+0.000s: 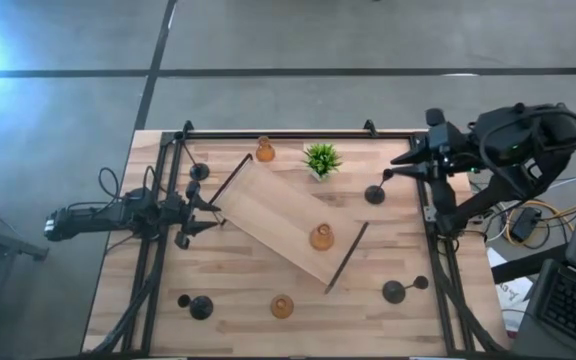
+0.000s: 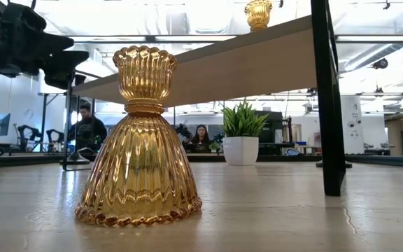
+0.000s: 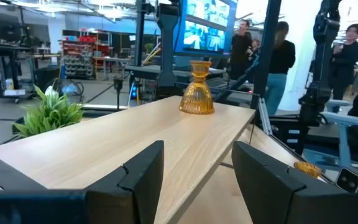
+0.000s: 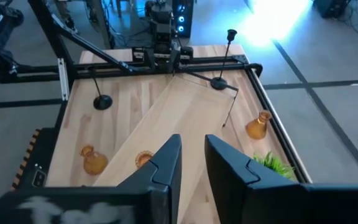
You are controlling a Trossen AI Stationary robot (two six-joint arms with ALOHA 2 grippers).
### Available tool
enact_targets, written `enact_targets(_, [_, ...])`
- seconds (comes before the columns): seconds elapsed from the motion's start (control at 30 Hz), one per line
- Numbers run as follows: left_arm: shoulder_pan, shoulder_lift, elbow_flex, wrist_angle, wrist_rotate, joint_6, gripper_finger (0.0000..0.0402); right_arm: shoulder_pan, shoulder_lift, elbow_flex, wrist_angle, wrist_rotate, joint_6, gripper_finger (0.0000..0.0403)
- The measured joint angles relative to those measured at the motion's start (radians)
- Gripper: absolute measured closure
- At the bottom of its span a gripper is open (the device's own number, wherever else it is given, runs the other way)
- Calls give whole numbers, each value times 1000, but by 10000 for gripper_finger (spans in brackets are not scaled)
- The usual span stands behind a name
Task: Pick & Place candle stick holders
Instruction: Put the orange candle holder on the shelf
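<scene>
Three amber holders show: one [image 1: 321, 237] stands on the light wooden tray [image 1: 278, 215], one [image 1: 265, 150] at the table's far edge, and one [image 1: 282, 306] near the front, large in the low view [image 2: 140, 140]. Black holders stand upright at the far left [image 1: 198, 172], front left [image 1: 200, 307], right of the tray [image 1: 374, 194] and front right [image 1: 396, 291]. My left gripper [image 1: 216, 217] is open at the tray's left end, fingers to either side of its corner [image 3: 166, 155]. My right gripper [image 1: 400, 162] is nearly closed and empty above the table's far right.
A small green potted plant [image 1: 321, 158] stands by the tray's far side. The tray lies diagonally across the table's middle, raised on its dark handles [image 2: 327, 98]. A black metal frame [image 1: 288, 132] runs along the table's far, left and right edges. People show in the room behind.
</scene>
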Motion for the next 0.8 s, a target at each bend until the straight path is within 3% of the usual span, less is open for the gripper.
enact_targets(0.33, [0,1,0,2,-1,-1,207,0,-7,0,-16,6,30,364])
enact_targets(0.5, [0,1,0,2,-1,-2,207,0,-3,-9,-16,91,87,367])
enact_targets(0.8, [0,1,0,3,-1,-2,207,0,-48,-202,7,135,171,389])
